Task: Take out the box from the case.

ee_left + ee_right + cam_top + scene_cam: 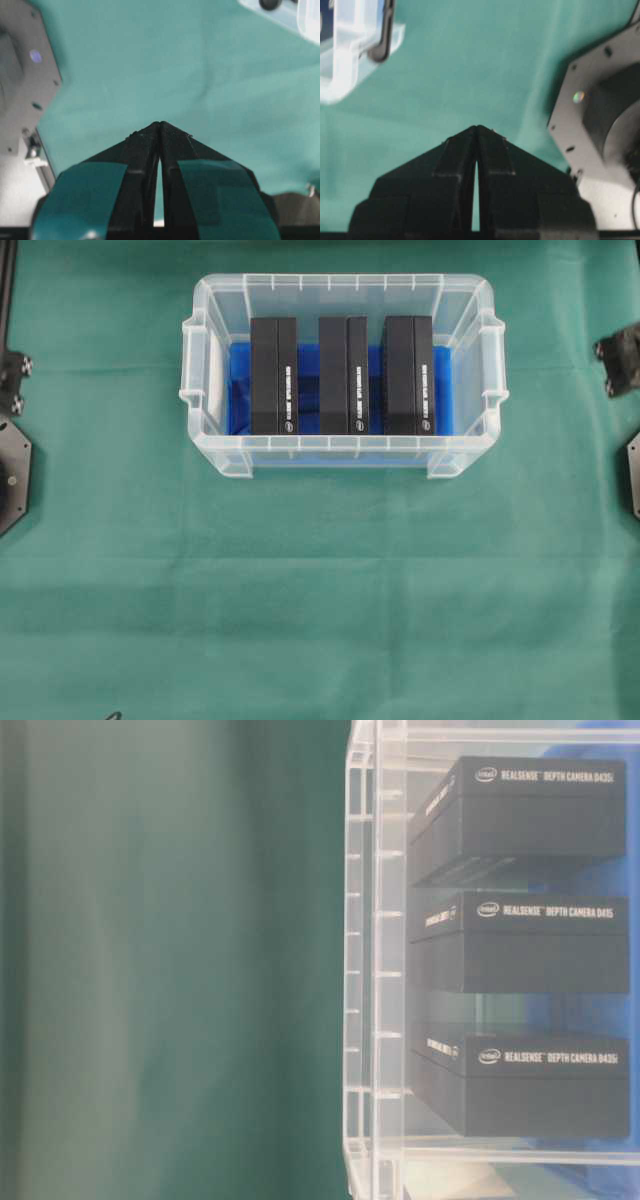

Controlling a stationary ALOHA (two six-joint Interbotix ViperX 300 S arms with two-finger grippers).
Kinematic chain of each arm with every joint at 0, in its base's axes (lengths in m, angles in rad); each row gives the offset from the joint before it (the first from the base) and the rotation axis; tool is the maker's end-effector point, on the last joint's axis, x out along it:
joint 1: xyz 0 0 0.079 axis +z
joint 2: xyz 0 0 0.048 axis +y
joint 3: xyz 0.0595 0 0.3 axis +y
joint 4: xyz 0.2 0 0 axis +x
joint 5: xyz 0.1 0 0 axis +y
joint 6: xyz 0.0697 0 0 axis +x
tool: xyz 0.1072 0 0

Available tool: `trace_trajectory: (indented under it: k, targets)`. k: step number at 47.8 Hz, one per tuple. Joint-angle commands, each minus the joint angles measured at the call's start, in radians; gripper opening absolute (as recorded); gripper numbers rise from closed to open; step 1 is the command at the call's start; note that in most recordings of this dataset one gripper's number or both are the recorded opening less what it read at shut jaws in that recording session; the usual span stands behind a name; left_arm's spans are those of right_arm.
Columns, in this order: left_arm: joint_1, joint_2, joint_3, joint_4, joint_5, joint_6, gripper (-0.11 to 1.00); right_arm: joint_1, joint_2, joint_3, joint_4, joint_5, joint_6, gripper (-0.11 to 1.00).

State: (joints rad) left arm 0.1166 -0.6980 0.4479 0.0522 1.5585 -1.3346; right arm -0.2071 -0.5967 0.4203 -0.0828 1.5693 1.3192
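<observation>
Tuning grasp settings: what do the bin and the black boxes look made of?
Bin: looks like clear, glossy, rigid plastic; the contents show through its ribbed walls. Black boxes: probably matte cardboard retail packaging, with sharp edges and white printed lettering, though the material isn't certain.

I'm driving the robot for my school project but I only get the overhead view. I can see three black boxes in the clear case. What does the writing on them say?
Observer: The table-level view shows it: each box reads Intel RealSense Depth Camera.
Operator: I can't see the grippers. Is the left one open?
Observer: No. The left gripper is shut, fingertips together, holding nothing, over bare green cloth.
Operator: And the right one?
Observer: The right gripper is shut and empty too; a corner of the case shows at its view's upper left, away from the fingertips.
</observation>
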Motion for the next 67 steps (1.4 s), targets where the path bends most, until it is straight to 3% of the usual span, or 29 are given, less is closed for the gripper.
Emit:
trace_trajectory:
  k: [1,10,30,39,44,53,55,58,67]
  targets:
    - [0.075,0.009,-0.029,0.002,-0.005,0.048,0.01,-0.055,0.003,-0.023,-0.003,-0.012,-0.041,0.0]
    - [0.13,0.021,-0.037,-0.003,-0.005,0.086,0.01,-0.123,0.018,-0.023,-0.002,-0.035,-0.098,0.0]
    - [0.132,0.021,-0.035,-0.011,-0.003,0.087,0.02,-0.126,0.025,-0.017,-0.002,-0.055,-0.106,0.0]
    - [0.132,0.011,-0.029,-0.012,-0.006,0.081,0.11,-0.126,0.025,-0.014,0.0,-0.083,-0.103,0.02]
    - [0.132,-0.005,-0.023,-0.012,-0.006,0.077,0.31,-0.124,0.025,-0.011,-0.005,-0.087,-0.098,0.21]
    - [0.132,-0.012,-0.018,-0.012,-0.006,0.066,0.83,-0.124,0.037,0.003,-0.026,-0.081,-0.097,0.79]
    - [0.132,-0.011,-0.018,-0.012,-0.006,0.069,0.92,-0.124,0.04,0.005,-0.029,-0.078,-0.097,0.88]
    - [0.132,-0.009,-0.018,-0.012,-0.006,0.075,0.94,-0.124,0.046,0.005,-0.035,-0.077,-0.094,0.95]
    - [0.132,-0.006,-0.02,-0.014,-0.006,0.092,0.93,-0.124,0.055,0.003,-0.04,-0.075,-0.087,0.96]
